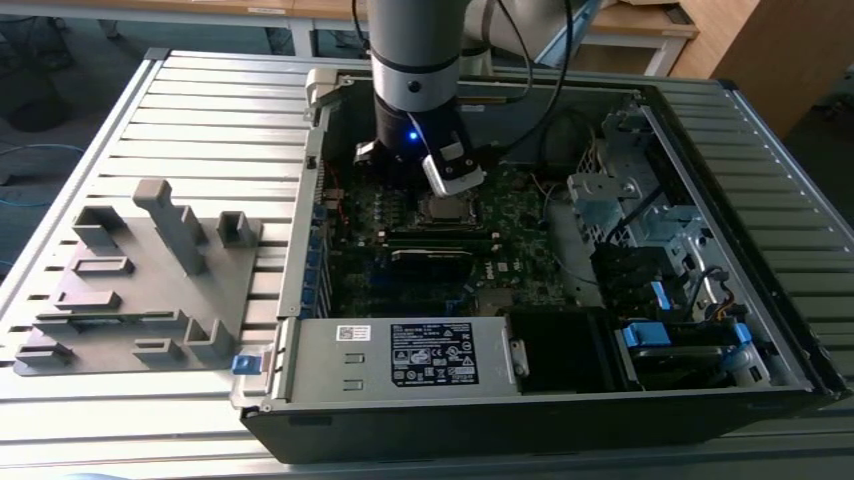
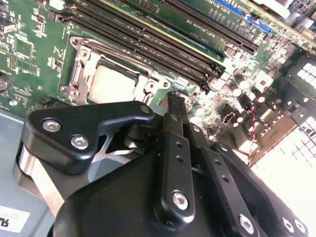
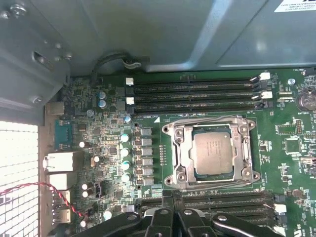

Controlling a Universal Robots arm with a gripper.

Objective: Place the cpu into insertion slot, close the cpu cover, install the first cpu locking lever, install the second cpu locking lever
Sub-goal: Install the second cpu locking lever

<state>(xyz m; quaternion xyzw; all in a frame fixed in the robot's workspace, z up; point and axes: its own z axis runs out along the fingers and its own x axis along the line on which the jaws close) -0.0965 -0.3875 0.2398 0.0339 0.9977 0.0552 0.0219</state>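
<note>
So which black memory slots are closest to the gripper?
The memory slots beside the gripper, below the cpu; the other set sits beyond it.

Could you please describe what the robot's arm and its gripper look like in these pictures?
In the exterior view, the arm is a thick silver-grey cylinder ending in a black section with a small blue light, and dark cables hang beside it. In the second wrist view, the gripper is built of matte black linkage bars joined by silver hex bolts, tapering to narrow black fingers.
</note>
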